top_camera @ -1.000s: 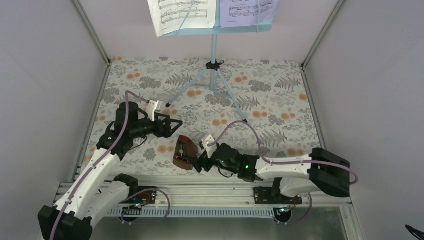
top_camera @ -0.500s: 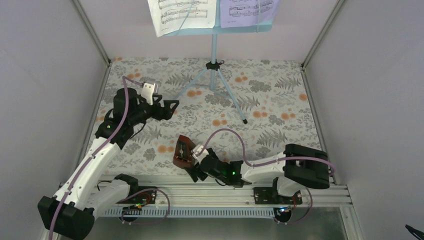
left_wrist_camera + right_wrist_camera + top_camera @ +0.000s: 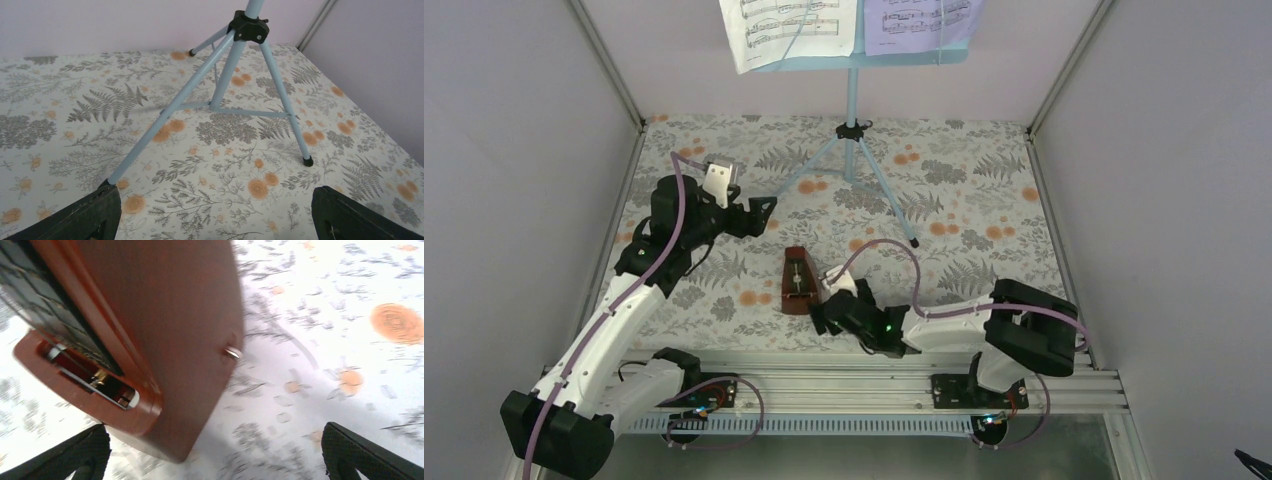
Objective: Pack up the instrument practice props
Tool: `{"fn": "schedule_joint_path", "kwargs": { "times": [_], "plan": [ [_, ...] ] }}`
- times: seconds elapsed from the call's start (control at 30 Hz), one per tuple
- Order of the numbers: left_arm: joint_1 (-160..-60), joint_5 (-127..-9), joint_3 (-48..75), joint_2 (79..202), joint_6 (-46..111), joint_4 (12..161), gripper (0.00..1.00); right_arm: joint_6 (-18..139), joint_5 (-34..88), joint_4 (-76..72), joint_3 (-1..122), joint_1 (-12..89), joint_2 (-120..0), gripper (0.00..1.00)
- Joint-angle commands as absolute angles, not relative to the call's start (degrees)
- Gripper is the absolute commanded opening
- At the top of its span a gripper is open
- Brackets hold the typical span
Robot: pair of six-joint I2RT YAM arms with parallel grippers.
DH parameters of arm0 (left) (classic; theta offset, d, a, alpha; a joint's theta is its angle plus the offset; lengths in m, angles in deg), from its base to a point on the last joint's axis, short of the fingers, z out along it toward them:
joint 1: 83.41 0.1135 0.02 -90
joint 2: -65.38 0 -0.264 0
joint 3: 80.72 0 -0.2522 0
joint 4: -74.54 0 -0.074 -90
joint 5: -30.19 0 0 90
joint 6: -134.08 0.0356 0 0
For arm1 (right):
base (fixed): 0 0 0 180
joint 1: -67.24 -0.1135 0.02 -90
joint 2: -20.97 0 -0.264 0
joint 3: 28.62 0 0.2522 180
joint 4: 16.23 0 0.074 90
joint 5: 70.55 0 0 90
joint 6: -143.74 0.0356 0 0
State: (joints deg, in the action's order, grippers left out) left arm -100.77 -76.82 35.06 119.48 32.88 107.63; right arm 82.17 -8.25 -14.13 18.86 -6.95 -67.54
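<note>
Metronome (image 3: 798, 283) stands upright on the floral table (image 3: 984, 200), long axis vertical, just left of the right gripper (image 3: 822, 318), whose fingers we see spread wide and empty. In the right wrist view the reddish-brown body sits toward the left finger (image 3: 75, 452), not centred in the gap. We judge the right arm nearer, needing a leftward shift before closing. The left gripper (image 3: 762, 212), also open, faces a leg of the music stand (image 3: 852, 100), well apart from the metronome. Sheet-music pages (image 3: 789, 25) rest on its desk.
</note>
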Motion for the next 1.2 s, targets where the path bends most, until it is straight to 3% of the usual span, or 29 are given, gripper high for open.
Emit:
{"fn": "schedule_joint_path", "kwargs": {
  "times": [0.0,0.37,0.53,0.77,0.97,1.17],
  "plan": [
    [-100.5,-74.0,34.7,118.9,34.4,107.1,0.95,81.6,-12.1,-14.6,19.2,-0.7,-66.0,1.00],
    [-100.4,-70.9,37.3,116.9,36.7,105.0,0.95,79.1,-2.0,-7.9,13.8,2.6,-51.1,1.00],
    [-100.4,-71.6,38.1,117.6,36.9,104.3,0.95,78.7,12.8,-4.0,11.0,8.1,-46.1,0.95],
    [-100.4,-71.7,38.5,118.4,37.1,104.7,0.95,76.0,27.9,-8.5,12.8,13.8,-52.6,0.93],
    [-100.4,-70.2,38.5,118.6,37.8,105.9,0.95,73.1,31.9,-7.0,16.7,14.8,-61.2,0.95],
    [-100.4,-70.5,38.4,118.7,37.8,105.9,0.95,75.5,33.7,-2.7,16.6,14.5,-62.1,0.94]
  ]
}}
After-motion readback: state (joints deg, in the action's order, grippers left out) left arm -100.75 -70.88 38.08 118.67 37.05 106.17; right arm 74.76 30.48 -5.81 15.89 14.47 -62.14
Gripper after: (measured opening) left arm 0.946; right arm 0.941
